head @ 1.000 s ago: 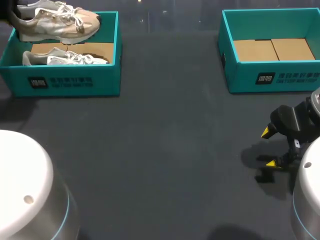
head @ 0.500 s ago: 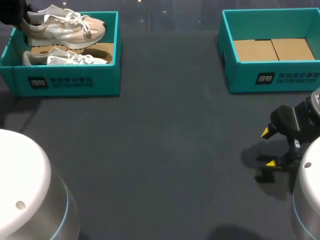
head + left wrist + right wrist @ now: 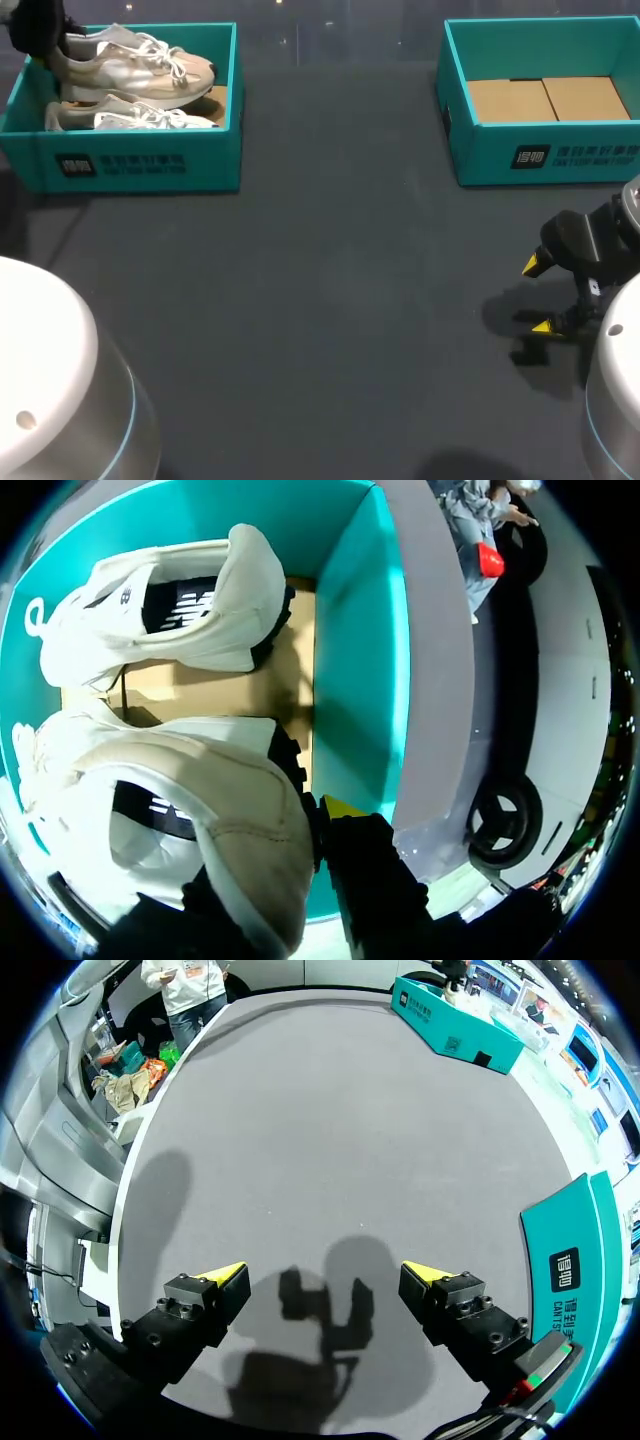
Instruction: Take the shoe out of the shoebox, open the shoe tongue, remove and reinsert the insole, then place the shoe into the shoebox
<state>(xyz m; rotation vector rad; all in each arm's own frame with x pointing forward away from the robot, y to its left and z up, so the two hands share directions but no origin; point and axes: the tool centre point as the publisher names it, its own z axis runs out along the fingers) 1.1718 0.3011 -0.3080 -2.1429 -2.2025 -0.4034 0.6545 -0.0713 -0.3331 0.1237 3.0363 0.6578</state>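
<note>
Left gripper (image 3: pixel 40 38) upper left gripped shoe (image 3: pixel 135 68) by heel; right gripper (image 3: pixel 537 296) lower right, fingers apart; two shoes, left box (image 3: pixel 140 165), right box (image 3: pixel 560 160)

A dark grey table (image 3: pixel 330 300) carries two open teal boxes, set well apart along its far side. The left box (image 3: pixel 140 165) stands near the far left corner and the right box (image 3: pixel 545 160) near the far right, each with its printed wall facing the robot.
</note>
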